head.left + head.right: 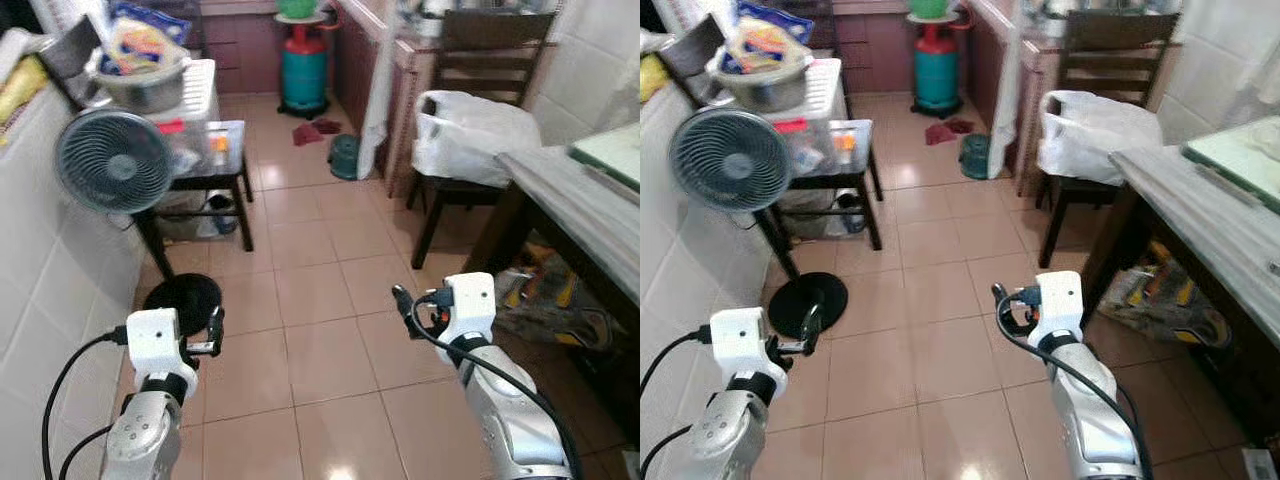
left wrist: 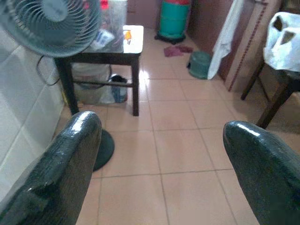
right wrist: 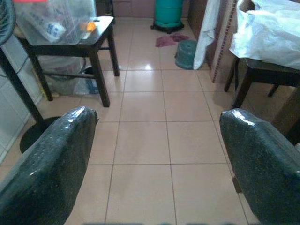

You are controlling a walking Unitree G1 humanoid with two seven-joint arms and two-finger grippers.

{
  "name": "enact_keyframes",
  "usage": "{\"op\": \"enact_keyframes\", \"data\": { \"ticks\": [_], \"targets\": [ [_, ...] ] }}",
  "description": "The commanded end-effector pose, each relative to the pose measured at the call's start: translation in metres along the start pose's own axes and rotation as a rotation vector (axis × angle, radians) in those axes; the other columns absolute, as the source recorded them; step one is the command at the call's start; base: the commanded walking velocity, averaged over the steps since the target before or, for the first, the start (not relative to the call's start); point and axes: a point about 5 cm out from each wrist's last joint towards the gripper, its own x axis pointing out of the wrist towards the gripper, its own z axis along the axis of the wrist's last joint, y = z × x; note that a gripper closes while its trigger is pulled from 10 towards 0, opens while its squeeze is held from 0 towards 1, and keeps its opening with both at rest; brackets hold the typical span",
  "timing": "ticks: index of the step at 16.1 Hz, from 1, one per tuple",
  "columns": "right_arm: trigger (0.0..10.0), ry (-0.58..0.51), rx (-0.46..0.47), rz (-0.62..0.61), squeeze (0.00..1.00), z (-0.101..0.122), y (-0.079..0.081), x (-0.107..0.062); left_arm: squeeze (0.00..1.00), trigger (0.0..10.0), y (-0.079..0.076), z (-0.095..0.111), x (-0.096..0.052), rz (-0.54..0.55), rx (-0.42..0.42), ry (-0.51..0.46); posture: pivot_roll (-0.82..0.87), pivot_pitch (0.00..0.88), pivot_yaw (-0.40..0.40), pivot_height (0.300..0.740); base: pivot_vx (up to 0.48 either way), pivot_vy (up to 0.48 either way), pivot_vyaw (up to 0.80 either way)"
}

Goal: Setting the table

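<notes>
Tiles of the floor stretch ahead toward a gas cylinder at twelve o'clock. Left gripper hangs at seven o'clock with jaws spread wide and empty; right gripper at five o'clock likewise has wide, empty jaws. A standing fan sits at ten o'clock beside a small black side table. The dining surface runs along three o'clock, with a chair holding a white plastic bag at two o'clock.
</notes>
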Motion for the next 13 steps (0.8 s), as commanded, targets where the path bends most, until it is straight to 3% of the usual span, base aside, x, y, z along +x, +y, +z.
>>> {"op": "enact_keyframes", "data": {
  "ticks": [1,6,13],
  "targets": [
    [10.0,-0.013,0.001,0.018,0.0,0.0025,0.0036,-0.0001,0.0,10.0,0.003,-0.004,-0.0011,0.021,-0.011,0.024,-0.11,0.045,0.022,0.74,0.0,0.0,0.0],
    [10.0,-0.019,-0.003,0.016,0.0,0.0038,0.0027,-0.0007,0.0,10.0,0.0015,-0.0069,0.0,0.011,-0.011,0.039,-0.12,0.044,0.022,0.74,0.0,0.15,0.0],
    [10.0,-0.02,-0.01,0.009,0.0,0.0044,0.0016,-0.0005,0.0,10.0,0.003,-0.0098,0.0001,0.008,-0.001,0.056,-0.12,0.039,0.022,0.74,0.0,0.358,0.0]
  ]
}}
